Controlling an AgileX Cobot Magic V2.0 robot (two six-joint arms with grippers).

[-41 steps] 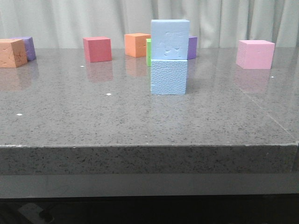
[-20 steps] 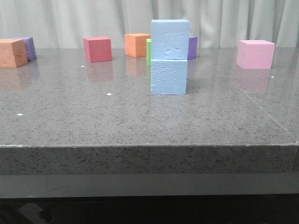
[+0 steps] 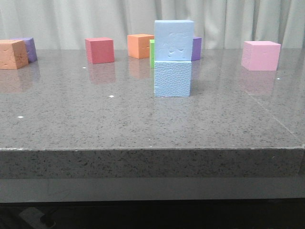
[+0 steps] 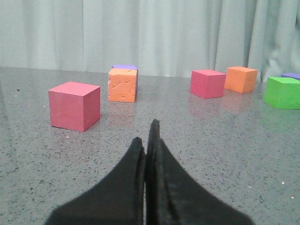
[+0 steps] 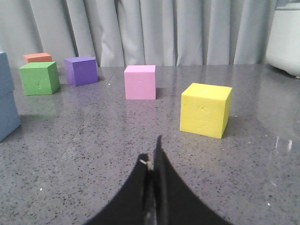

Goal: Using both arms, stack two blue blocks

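Note:
Two pale blue blocks stand stacked in the middle of the table: the upper block (image 3: pixel 174 40) sits squarely on the lower block (image 3: pixel 172 78). The stack's edge also shows in the right wrist view (image 5: pixel 6 101). Neither arm shows in the front view. My left gripper (image 4: pixel 146 136) is shut and empty, low over the table, far from the stack. My right gripper (image 5: pixel 152 152) is shut and empty, low over the table, with the stack off to its side.
Around the grey stone table (image 3: pixel 143 119) stand other cubes: a red cube (image 3: pixel 99 50), two orange cubes (image 3: pixel 140 46) (image 3: pixel 12 54), a green cube (image 5: pixel 39 78), purple cubes (image 5: pixel 81 70), a pink cube (image 3: pixel 260 55), a yellow cube (image 5: pixel 206 109) and a pink-red cube (image 4: pixel 74 105).

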